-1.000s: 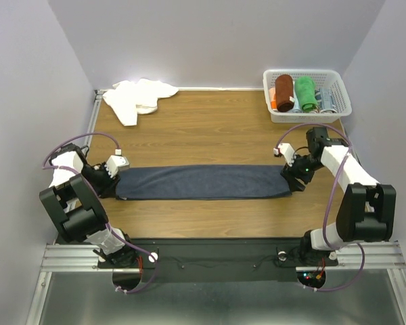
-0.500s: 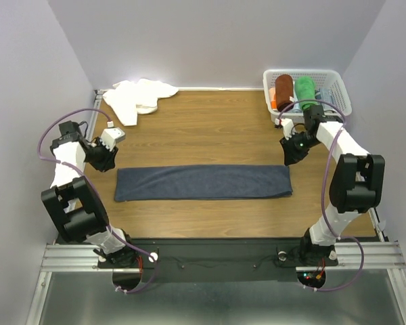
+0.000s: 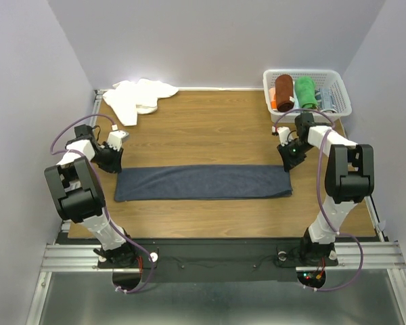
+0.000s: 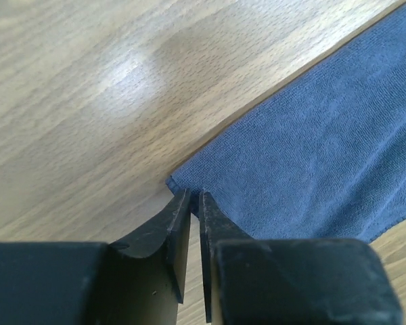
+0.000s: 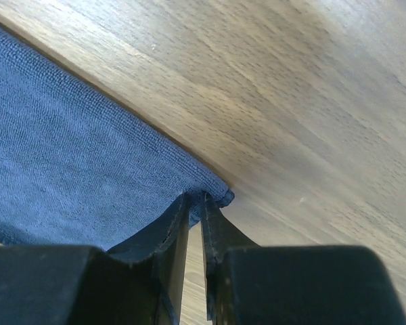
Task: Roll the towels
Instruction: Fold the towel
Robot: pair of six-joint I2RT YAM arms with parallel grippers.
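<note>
The dark blue-grey towel [image 3: 203,181] lies flat on the wooden table as a long folded strip running left to right. My left gripper [image 3: 114,162] sits at its far left corner; in the left wrist view the jaws [image 4: 195,195] are pinched together on the edge of the cloth [image 4: 311,149]. At the far right corner, my right gripper [image 3: 287,161] is likewise shut [image 5: 196,198] on the corner of the blue cloth [image 5: 68,149]. The white towel [image 3: 139,98] lies crumpled at the back left of the table, away from both grippers.
A white plastic basket [image 3: 310,119] stands at the back right, holding a rust-brown roll [image 3: 283,91], a green roll [image 3: 305,93] and other rolled cloths. Grey walls close in the table on three sides.
Both grippers left the towel's short ends, swung up and back, then came down at its far corners. Their jaws closed from wide open to a narrow pinch.
</note>
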